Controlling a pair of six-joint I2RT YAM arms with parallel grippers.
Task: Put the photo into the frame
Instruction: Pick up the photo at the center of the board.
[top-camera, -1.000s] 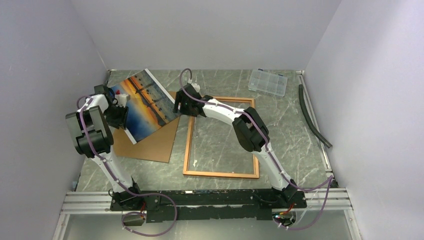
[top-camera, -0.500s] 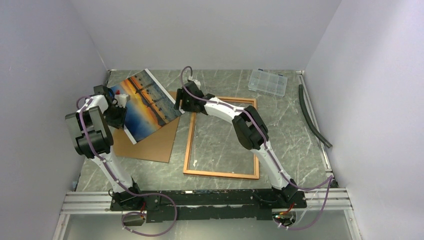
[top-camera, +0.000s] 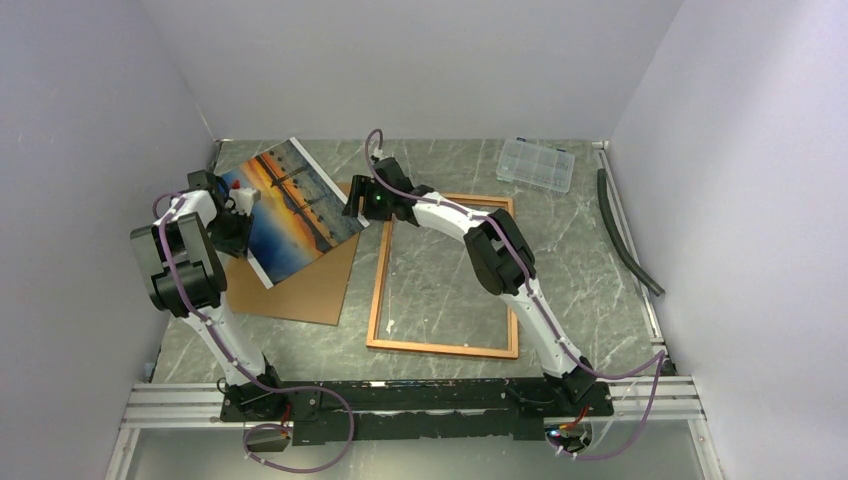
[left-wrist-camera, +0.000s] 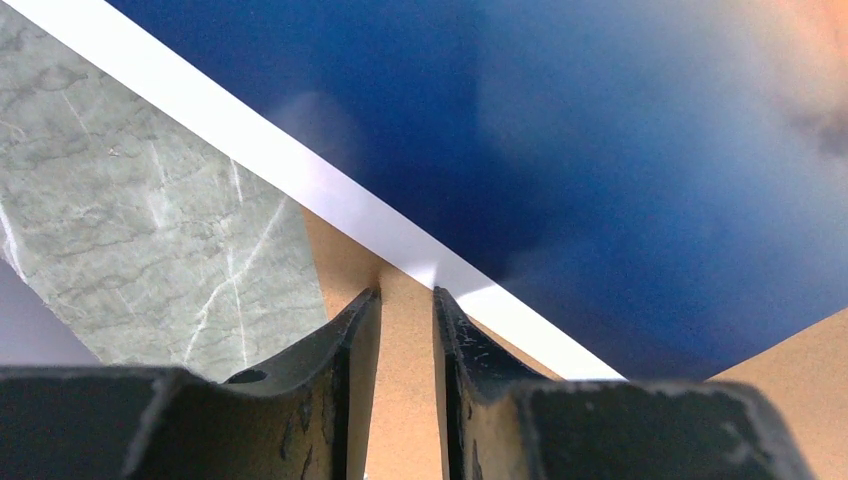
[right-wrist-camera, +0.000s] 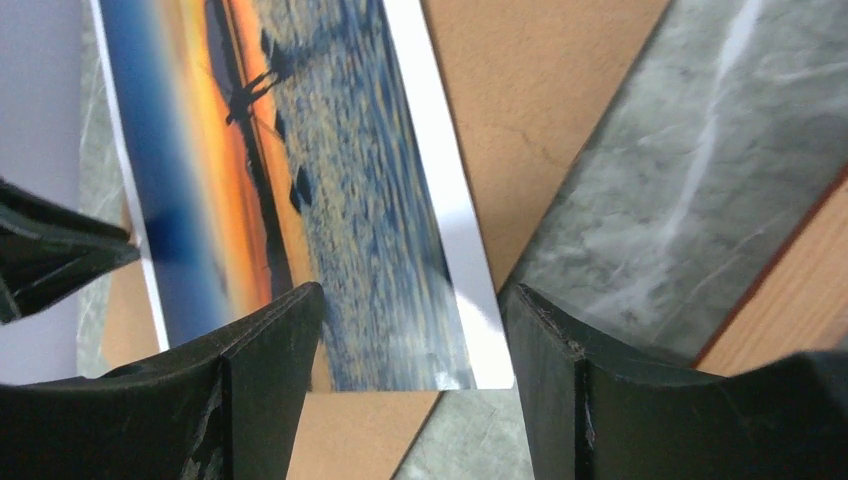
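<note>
Two sets of fingers meet the photo (top-camera: 295, 205) from opposite sides, and neither holds it. The photo lies picture-side up and turned at an angle on the left half of the surface (top-camera: 450, 165). Its near part overlaps the brown backing board (top-camera: 305, 285), and its far corner reaches toward the back wall. The left fingers (left-wrist-camera: 365, 310) sit at its left edge. In the left wrist view they stand only a narrow slot apart, with bare board showing through the slot. Their tips come right up to the photo's white border, just where the dark blue sky begins. The sheet is seen face-on there, not pinched edgewise between them, though whether the tips actually touch the border cannot be told. The right fingers (right-wrist-camera: 290, 330) are spread wide at the photo's right corner. In the right wrist view that white-bordered corner lies in the gap between them, nearer one finger than the other and clear of both. The frame (top-camera: 376, 300) lies flat to the right of the board, close beside the photo's right corner. The grey marbled surface shows through its opening, and the right arm reaches across its far left corner.
</note>
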